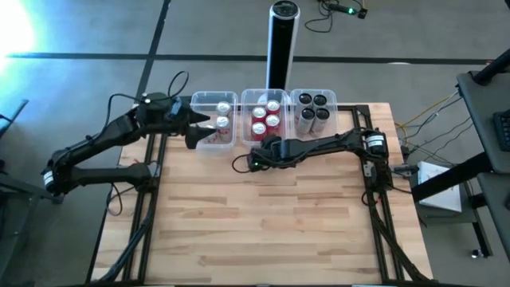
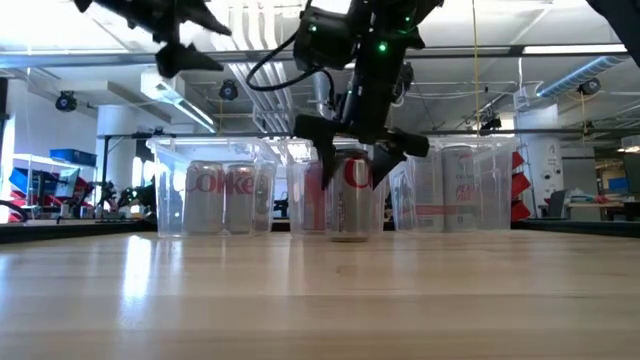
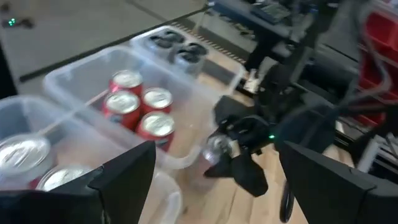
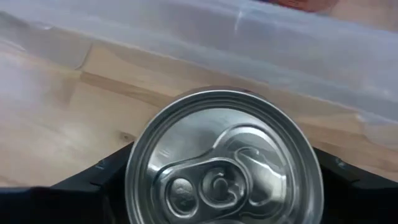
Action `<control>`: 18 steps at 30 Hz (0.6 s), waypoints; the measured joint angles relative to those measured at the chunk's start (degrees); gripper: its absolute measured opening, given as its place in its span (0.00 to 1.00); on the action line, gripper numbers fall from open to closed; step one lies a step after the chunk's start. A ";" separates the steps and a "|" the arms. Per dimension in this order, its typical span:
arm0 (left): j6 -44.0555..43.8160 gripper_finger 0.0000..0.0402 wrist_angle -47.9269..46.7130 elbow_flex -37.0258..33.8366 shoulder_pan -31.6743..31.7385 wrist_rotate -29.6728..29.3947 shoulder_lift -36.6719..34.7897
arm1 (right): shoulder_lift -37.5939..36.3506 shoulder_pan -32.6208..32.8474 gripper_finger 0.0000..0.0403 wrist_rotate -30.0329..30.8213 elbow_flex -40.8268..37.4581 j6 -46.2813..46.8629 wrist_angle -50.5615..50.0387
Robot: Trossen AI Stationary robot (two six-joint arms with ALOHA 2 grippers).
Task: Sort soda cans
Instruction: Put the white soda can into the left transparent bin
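Pick-up step, by my reading: right gripper point(image 2: 349, 160) straddled an upright can point(image 2: 349, 205) on the table point(image 1: 271, 231) just before the middle tub point(image 1: 247, 119), jaws apart either side, not seen clamped. Next: close, lift over the wall. Left gripper point(image 1: 191, 127) waited open over the left tub point(image 1: 209, 147). Only the right wrist view showed the can's top point(image 4: 224, 158) between the fingers point(image 4: 93, 177); the high view hid it.

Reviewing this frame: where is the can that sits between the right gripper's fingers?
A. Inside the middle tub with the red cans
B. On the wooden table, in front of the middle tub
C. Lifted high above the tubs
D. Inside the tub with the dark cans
B: the can stands on the table just outside the middle tub, with the right gripper straddling it.
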 joint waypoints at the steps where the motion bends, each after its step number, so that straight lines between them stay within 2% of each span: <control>1: 0.74 0.81 0.39 0.00 -0.86 -0.01 -0.33 | 0.04 0.10 0.74 -1.51 0.73 -1.18 0.09; 6: 3.87 0.81 -0.29 0.00 -5.16 0.63 -2.77 | -0.39 2.24 0.74 -11.32 7.78 -9.78 0.07; 13: 7.21 0.81 -2.85 0.00 -6.69 16.35 -6.43 | -1.73 3.88 0.74 -20.31 24.17 -29.28 0.19; 16: 7.21 0.81 -2.68 0.00 -6.69 17.51 -7.35 | -1.74 3.98 0.74 -25.12 30.31 -41.87 0.31; 18: 7.15 0.81 -2.17 0.00 -6.69 17.51 -7.59 | -1.67 4.31 0.74 -26.06 33.45 -44.95 -0.27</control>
